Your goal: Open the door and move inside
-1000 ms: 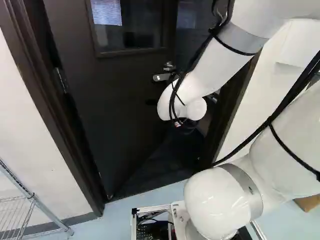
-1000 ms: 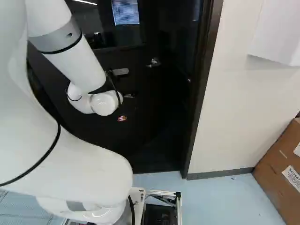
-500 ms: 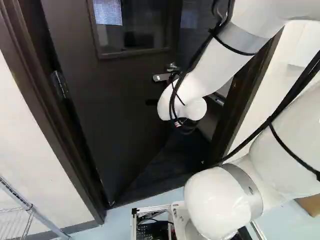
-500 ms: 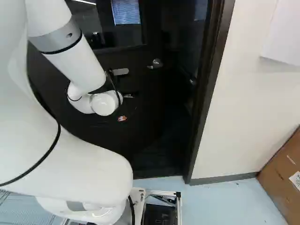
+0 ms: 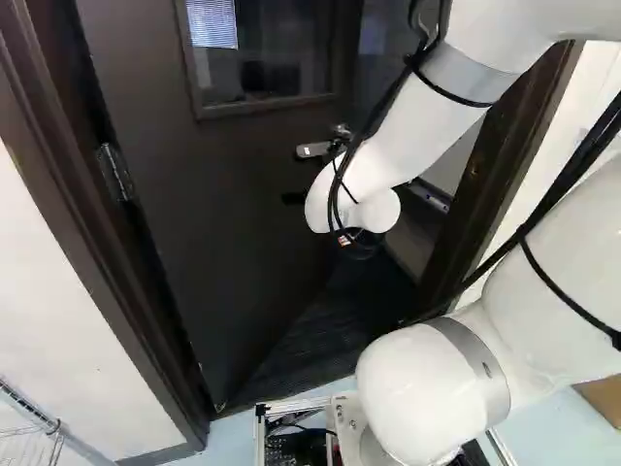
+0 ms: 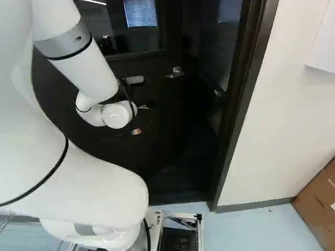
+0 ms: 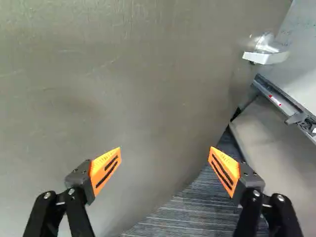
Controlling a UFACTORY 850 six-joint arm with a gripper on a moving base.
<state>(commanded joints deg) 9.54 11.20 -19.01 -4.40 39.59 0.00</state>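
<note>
door (image 5: pixel 233 214): ajar, its face ahead of the gripper (image 5: pixel 361 247)
door handle (image 7: pixel 269 55): ahead of the fingers, off towards the opening, apart from them
gripper (image 7: pixel 166 150): two fingers spread wide
dark floor (image 7: pixel 187 212): visible past the door's edge
door frame (image 6: pixel 238 120): beside the opening
cardboard box (image 6: pixel 319 204): right of the right base view
</note>
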